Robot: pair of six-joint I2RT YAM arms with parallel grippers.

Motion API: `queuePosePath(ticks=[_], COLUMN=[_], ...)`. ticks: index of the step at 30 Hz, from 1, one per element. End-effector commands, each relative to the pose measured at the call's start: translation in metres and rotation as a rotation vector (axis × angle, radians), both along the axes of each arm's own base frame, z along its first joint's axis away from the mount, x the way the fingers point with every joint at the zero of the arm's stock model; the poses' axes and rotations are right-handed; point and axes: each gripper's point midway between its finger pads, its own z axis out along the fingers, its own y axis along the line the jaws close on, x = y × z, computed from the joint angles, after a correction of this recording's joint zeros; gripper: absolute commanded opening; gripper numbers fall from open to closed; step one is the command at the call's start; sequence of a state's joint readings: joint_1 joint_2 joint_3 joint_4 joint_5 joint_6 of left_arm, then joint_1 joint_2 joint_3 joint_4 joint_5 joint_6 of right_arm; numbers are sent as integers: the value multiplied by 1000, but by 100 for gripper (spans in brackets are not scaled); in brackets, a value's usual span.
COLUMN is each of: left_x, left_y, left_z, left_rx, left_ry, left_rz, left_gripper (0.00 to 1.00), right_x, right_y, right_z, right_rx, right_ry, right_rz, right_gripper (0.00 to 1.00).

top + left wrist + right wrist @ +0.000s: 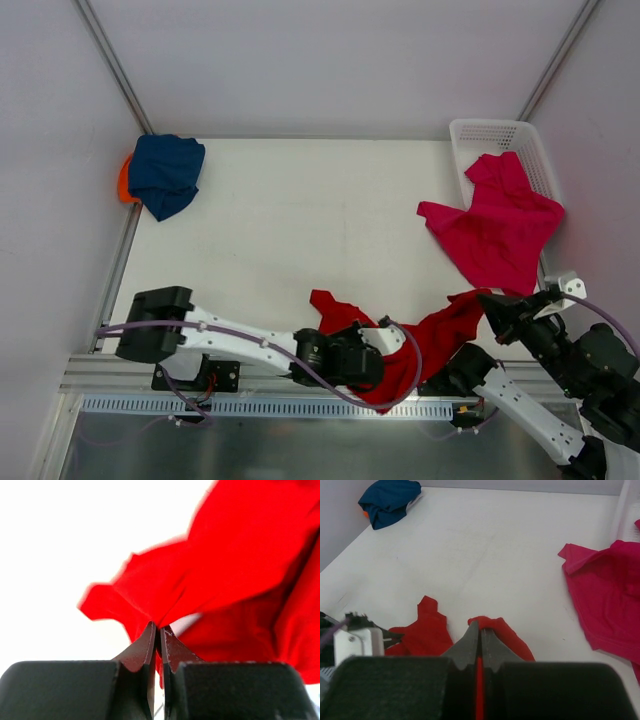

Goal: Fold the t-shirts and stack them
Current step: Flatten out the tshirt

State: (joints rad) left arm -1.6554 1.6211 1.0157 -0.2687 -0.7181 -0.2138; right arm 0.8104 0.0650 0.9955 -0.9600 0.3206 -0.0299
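Top external view: the red t-shirt (432, 345) lies at the near edge of the table (320, 210), between the two arms. Its long axis runs left to right, parallel to that edge. One sleeve-like end points to the far left and rests flat on the surface. The middle sags toward the arm bases, and the right end rises to the right gripper (490, 302). The left gripper (388, 338) sits at the garment's middle. Left wrist view: the left gripper (159, 628) has its fingers pressed together on a fold of red cloth, which fans up and away to the right. Right wrist view: the right gripper (480, 625) is likewise closed, with a thin strip of red fabric showing between its fingers. The magenta t-shirt (495, 225) hangs crumpled out of the white basket (480, 130) at the far right, its lower part spread on the table and pointing toward the near edge. The navy t-shirt (165, 172) sits bunched in the far left corner on top of the orange t-shirt (123, 180), of which only an edge shows.
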Motion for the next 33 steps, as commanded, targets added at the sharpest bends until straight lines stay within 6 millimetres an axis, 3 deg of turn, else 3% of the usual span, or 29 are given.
queuePosePath(ticks=[1,2,4,7,8,9,15,17,21,22,23,25,29,33], left_x=[23,26,34,45,48,51,63,64,62,59,56,56,60,49], left_y=[23,30,55,92,101,113,173,175,172,166,157,151,171,181], left_z=[116,135,198,275,291,319,408,421,462,465,465,467,493,493], left_rx=[-146,-172,-275,-412,-436,-476,-474,-410,-396,-411,-407,-305,-357,-314], left_ry=[-137,-156,-206,-274,-290,-315,-493,-546,-585,-580,-584,-643,-635,-646], left_rz=[32,34,46,62,66,67,163,201,201,165,122,114,169,139], left_gripper=[0,0,0,0,0,0,0,0,0,0,0,0,0,0], right_x=[0,4,2,-2,-7,-6,-20,-21,-20,-17,-20,-20,-22,-33], right_y=[21,30,48,69,68,72,49,41,18,14,9,4,-1,-2], right_z=[42,45,58,81,97,103,149,156,191,196,214,226,250,264], right_rx=[72,56,66,63,79,73,31,4,39,55,108,120,130,129], right_ry=[-60,-41,-37,-27,-51,-48,-189,-224,-357,-379,-445,-496,-556,-605], right_rz=[88,106,182,285,301,312,321,304,210,179,162,141,125,159], right_gripper=[1,1,1,0,0,0,0,0,1,0,1,1,1,0])
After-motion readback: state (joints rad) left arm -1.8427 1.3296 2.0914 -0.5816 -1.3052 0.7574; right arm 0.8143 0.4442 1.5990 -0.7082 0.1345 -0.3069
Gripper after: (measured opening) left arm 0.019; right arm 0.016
